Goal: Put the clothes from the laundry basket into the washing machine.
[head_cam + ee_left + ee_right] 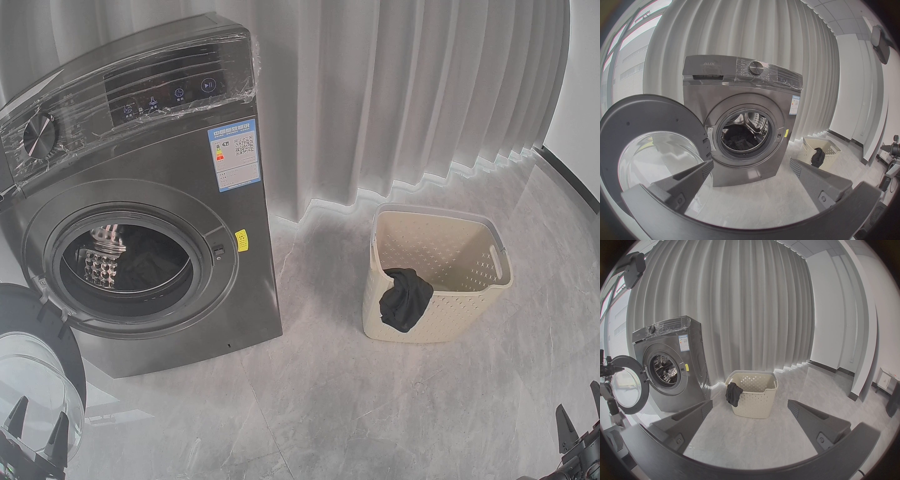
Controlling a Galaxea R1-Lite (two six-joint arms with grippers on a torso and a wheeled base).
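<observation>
A grey front-loading washing machine (pixel 144 187) stands on the left with its round door (pixel 37 369) swung wide. Dark clothes (pixel 737 140) lie inside its drum (pixel 125 259). To its right on the floor stands a cream perforated laundry basket (pixel 437 275), and a black garment (pixel 405 299) hangs over its near rim. My left gripper (pixel 39 425) is open, low at the left beside the door, holding nothing. My right gripper (pixel 581 412) is open, low at the right, well short of the basket. The wrist views show the basket (pixel 754 394), the garment (pixel 733 393) and the machine (pixel 670 365).
White pleated curtains (pixel 400 94) hang behind the machine and basket. Grey tiled floor (pixel 350 400) lies bare between me and both. A wall with a dark skirting (pixel 572 178) runs along the far right.
</observation>
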